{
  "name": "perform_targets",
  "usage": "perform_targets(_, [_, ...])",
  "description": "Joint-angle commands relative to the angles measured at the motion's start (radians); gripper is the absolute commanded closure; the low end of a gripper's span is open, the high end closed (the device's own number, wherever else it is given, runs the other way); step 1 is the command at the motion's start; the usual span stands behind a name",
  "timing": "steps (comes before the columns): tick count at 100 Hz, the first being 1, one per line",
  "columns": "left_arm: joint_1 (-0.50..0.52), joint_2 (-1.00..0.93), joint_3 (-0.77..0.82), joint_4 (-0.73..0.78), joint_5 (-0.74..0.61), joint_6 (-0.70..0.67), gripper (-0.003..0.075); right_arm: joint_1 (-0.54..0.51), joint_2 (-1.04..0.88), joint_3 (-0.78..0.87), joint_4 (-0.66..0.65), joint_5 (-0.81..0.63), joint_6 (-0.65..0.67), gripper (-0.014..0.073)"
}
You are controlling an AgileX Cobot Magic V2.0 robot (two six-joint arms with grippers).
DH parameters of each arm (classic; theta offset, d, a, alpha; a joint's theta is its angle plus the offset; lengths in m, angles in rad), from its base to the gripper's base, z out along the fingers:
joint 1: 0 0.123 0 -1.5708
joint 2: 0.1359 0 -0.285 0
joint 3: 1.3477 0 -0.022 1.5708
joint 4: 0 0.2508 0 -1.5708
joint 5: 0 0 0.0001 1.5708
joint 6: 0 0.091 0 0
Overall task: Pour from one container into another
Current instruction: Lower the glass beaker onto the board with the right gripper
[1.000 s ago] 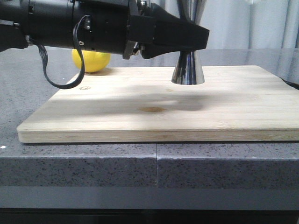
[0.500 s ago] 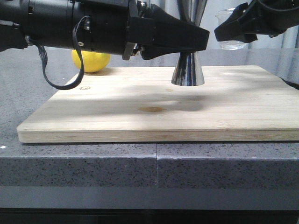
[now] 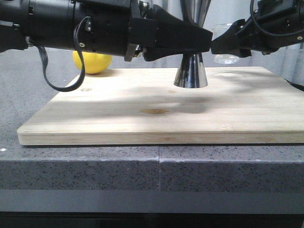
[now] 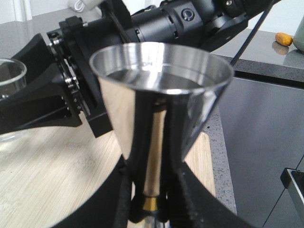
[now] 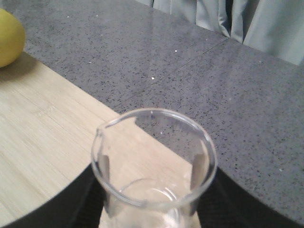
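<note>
The steel jigger (image 3: 191, 71) is held upright in the air above the wooden board (image 3: 142, 114). My left gripper (image 3: 202, 40) is shut on its narrow waist, and black fingers (image 4: 176, 180) flank the gold band (image 4: 150, 204) under the wide cup (image 4: 161, 90). My right gripper (image 3: 221, 46) is shut on the clear glass beaker (image 3: 226, 59). It holds the beaker upright in the air just right of the jigger, a little above the board. In the right wrist view the beaker's rim and pouring lip (image 5: 154, 161) fill the foreground between the fingers of my right gripper (image 5: 154, 194).
A yellow lemon (image 3: 92, 61) lies on the board's far left corner. The left arm (image 3: 71, 26) stretches across the upper left. A curtain hangs behind the counter.
My right gripper has come in from the right with the beaker and has moved left and down, closer to the jigger. The left gripper and the jigger have not moved.
</note>
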Motion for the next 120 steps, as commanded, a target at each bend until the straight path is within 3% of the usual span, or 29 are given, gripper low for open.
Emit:
perform_targets(1, [-0.001, -0.054, -0.031, -0.052, -0.064, -0.006, 0.0741, -0.006, -0.017, -0.025, 0.032, -0.077, 0.006, 0.0375])
perform_targets(105, [-0.001, -0.054, -0.031, -0.052, -0.064, -0.006, 0.0741, -0.006, 0.074, -0.024, 0.032, -0.132, 0.006, 0.0370])
perform_targets(120, [-0.001, -0.054, -0.031, -0.052, -0.064, -0.006, 0.0741, -0.006, 0.074, -0.024, 0.032, -0.132, 0.006, 0.0290])
